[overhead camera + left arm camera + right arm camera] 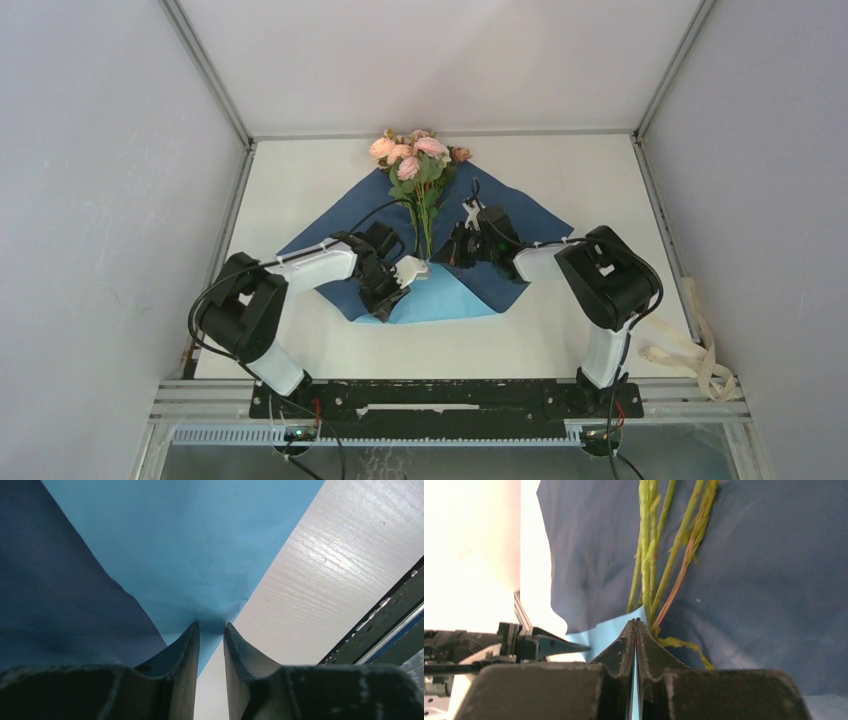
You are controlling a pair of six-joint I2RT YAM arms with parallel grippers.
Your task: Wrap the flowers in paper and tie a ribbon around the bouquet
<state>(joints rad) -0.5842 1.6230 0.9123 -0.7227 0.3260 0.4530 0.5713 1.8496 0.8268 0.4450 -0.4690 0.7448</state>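
The right claw [635,622] is pressed together on the tip of a light-blue flap of the paper [764,580], with a sliver of blue showing between its closed fingers. The thin green stem ends of the flowers [649,555] sit just beyond its tips, lying on the navy side of the sheet.

Just beside it, toward the table's left edge, the left claw [211,627] has its fingers a little apart. A pointed light-blue corner of the paper [190,545] reaches into the narrow gap between them. The fingers do not pinch the corner. The navy side runs off to one side of this claw and the pale wood-grain table [310,580] to the other.

From above, the left claw [405,275] and the right claw [450,250] meet close together near the middle of the table [580,170]. They sit at the flap, where the sheet's near corner is turned up and back to show its light-blue side.

The paper [520,225] lies spread as a navy diamond, its corners pointing to the table's edges.

The flowers [420,190] lie along its centre line. The pink and peach blooms rest past the sheet's far corner, close to the table's far edge, and the stems point toward the near edge, ending at the flap.

The ribbon [670,353], a cream strip in loose loops, lies well apart from the paper at the table's near right corner, partly over the right edge.
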